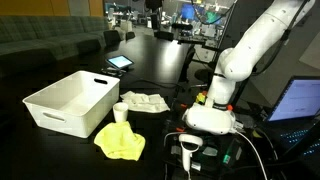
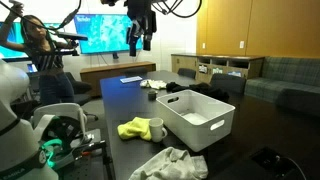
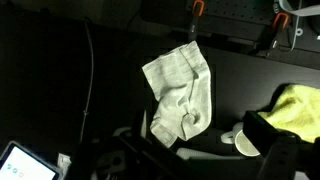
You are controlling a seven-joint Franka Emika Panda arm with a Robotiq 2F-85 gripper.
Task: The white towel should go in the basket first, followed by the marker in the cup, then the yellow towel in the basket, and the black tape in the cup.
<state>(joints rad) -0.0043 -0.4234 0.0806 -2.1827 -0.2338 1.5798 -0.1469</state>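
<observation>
The white towel [image 3: 180,95] lies crumpled on the black table, directly under my gripper [image 3: 205,160] in the wrist view. The jaws stand wide apart with nothing between them. In an exterior view the gripper [image 2: 140,32] hangs high above the table. The white basket [image 1: 70,100] [image 2: 197,120] holds nothing. The small white cup [image 1: 121,111] [image 2: 157,128] [image 3: 245,143] stands between the basket and the yellow towel [image 1: 120,142] [image 2: 138,128] [image 3: 295,110]. The white towel [image 1: 143,102] [image 2: 175,163] is beside the cup. I cannot make out the marker or the black tape on the dark surface.
The robot base [image 1: 212,110] stands at the table edge with cables around it. A lit tablet [image 1: 119,62] lies behind the basket and a laptop [image 1: 300,100] glows at the side. A person [image 2: 40,60] stands by a large screen [image 2: 110,30].
</observation>
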